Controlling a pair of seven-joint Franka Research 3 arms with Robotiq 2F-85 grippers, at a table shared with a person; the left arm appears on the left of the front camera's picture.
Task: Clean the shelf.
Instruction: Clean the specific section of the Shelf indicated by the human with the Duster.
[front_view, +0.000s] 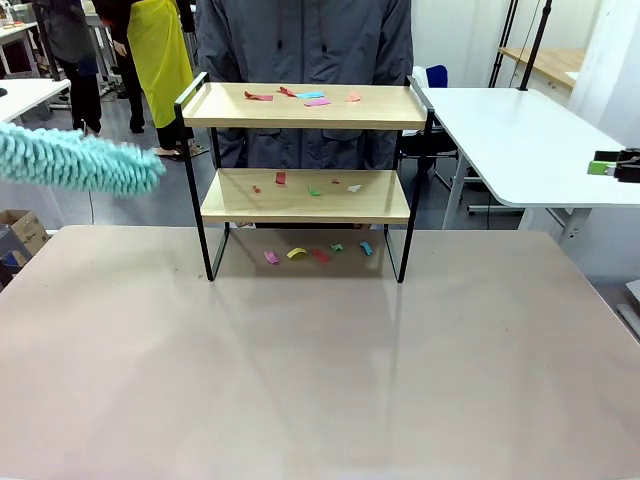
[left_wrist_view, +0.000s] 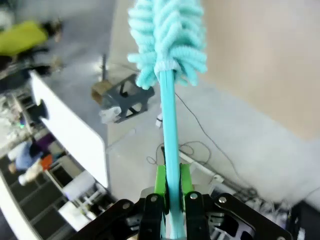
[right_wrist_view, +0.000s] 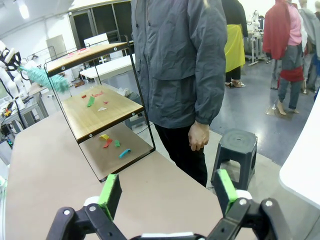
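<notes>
Nearest us lies the wide beige tabletop (front_view: 320, 380), bare up to the rack. In the left wrist view our left gripper (left_wrist_view: 172, 185) has its green pads pressed onto the thin teal handle (left_wrist_view: 170, 125) of a chenille duster (front_view: 85, 162), pinching it firmly. Our right gripper (right_wrist_view: 167, 195) holds nothing, its fingers spread wide, and in the front view it hangs off to the far right, well apart from the work.

The shelf (front_view: 210, 200) stands at the far middle of the tabletop. Coloured paper scraps (front_view: 312, 98) lie on its top board, more on the lower board (front_view: 240, 205), and more on the tabletop beneath it. The duster's fluffy head hovers just left of the shelf's left rail, between the two boards in height and not touching them.

We judge this to be the approach, with no sweeping started. The next move calls for lifting the head over the raised side rail and drawing it across the top board. Behind the shelf stands a person (front_view: 300, 40) in a grey jacket.
</notes>
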